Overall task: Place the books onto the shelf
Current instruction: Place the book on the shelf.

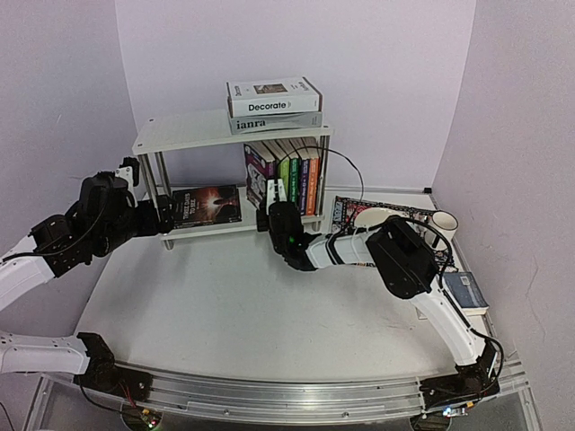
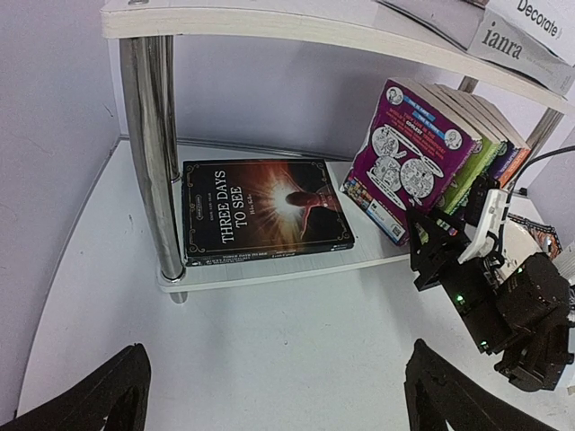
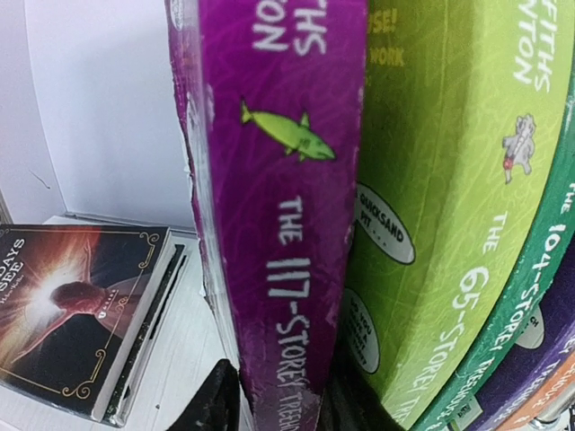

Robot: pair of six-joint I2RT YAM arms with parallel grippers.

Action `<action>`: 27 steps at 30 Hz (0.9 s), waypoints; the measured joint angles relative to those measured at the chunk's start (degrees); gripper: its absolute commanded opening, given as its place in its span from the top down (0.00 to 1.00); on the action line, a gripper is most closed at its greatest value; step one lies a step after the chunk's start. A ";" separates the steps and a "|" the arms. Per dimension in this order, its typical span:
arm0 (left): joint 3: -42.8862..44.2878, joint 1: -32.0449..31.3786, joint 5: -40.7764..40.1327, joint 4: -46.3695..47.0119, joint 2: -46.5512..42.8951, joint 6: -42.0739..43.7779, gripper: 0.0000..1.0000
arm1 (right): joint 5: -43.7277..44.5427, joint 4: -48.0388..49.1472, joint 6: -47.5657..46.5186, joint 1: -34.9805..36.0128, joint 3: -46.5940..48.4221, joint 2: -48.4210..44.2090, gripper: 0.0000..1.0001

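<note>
On the shelf's (image 1: 180, 130) lower tier, the right gripper (image 1: 277, 191) straddles the foot of the purple book (image 3: 278, 224); whether it pinches the spine or merely flanks it, I cannot tell. That book stands upright, long axis near vertical, spine facing the arms, leaning on the green book (image 3: 449, 180). Placing looks nearly finished. Next, I'd judge, the gripper should back straight out without tipping it. The left gripper (image 2: 274, 395) hangs wide open, empty.
</note>
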 measured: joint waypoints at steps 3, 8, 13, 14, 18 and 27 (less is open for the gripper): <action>0.01 0.00 0.02 0.00 -0.14 -0.01 0.00 | 0.10 0.13 -0.05 0.00 -1.13 -0.64 0.55; 0.00 0.00 0.02 0.02 -0.46 -0.11 0.00 | 0.13 0.65 -0.07 0.36 -4.51 -2.78 0.52; 0.00 0.00 0.51 0.00 -0.45 -0.54 0.00 | 0.43 1.63 -0.03 1.17 -8.55 -6.21 0.51; 0.00 0.00 0.58 0.00 -0.44 -0.63 0.00 | 0.42 1.89 -0.03 1.35 -9.08 -6.74 0.51; 0.00 0.00 0.83 0.00 -0.44 -1.12 0.00 | 0.31 2.89 -0.05 1.76 -9.73 -7.75 0.51; 0.00 0.00 1.05 0.00 -0.44 -1.48 0.00 | -0.39 3.02 -0.07 2.62 -11.28 -9.13 0.48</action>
